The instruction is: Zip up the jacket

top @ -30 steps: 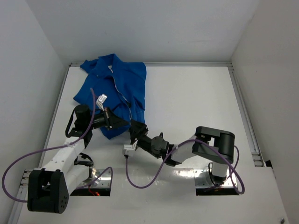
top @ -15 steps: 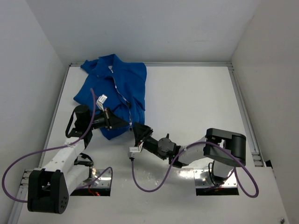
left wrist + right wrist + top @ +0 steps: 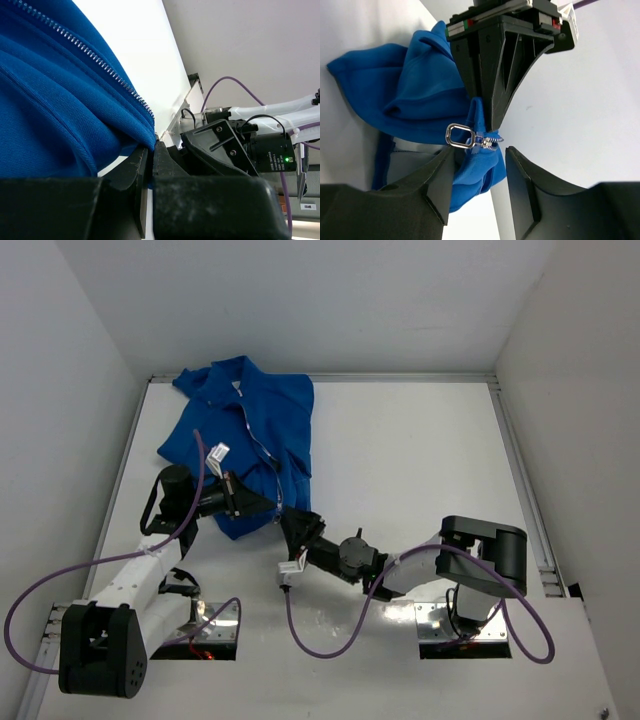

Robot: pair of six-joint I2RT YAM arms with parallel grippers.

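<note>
The left tool is clamped fully closed on the near bottom edge of the jacket. Its two black fingers press together with a fold of blue cloth caught between them.

The right tool has its jaws partly apart. The silver zipper pull and a bunch of blue cloth sit in the gap just past its tips. The ring of the pull points to nine o'clock and lies very close to one finger. It is unclear whether that finger touches it, and nothing looks pinched.

Seen from above, the royal-blue jacket lies on the white tabletop at about eleven o'clock from the centre. Its collar is at the twelve o'clock end, near the back wall, and its bottom edge is toward six o'clock. A thin pale zipper runs down the front from the collar toward the two tools.

The left arm reaches the bottom edge from eight o'clock and the right arm from four o'clock. Their tips are just beside each other at the jacket's lower right corner. In the right wrist view the left tool comes down from twelve o'clock and grips the cloth right above the pull. Purple cables loop from both arms near their bases.
</note>
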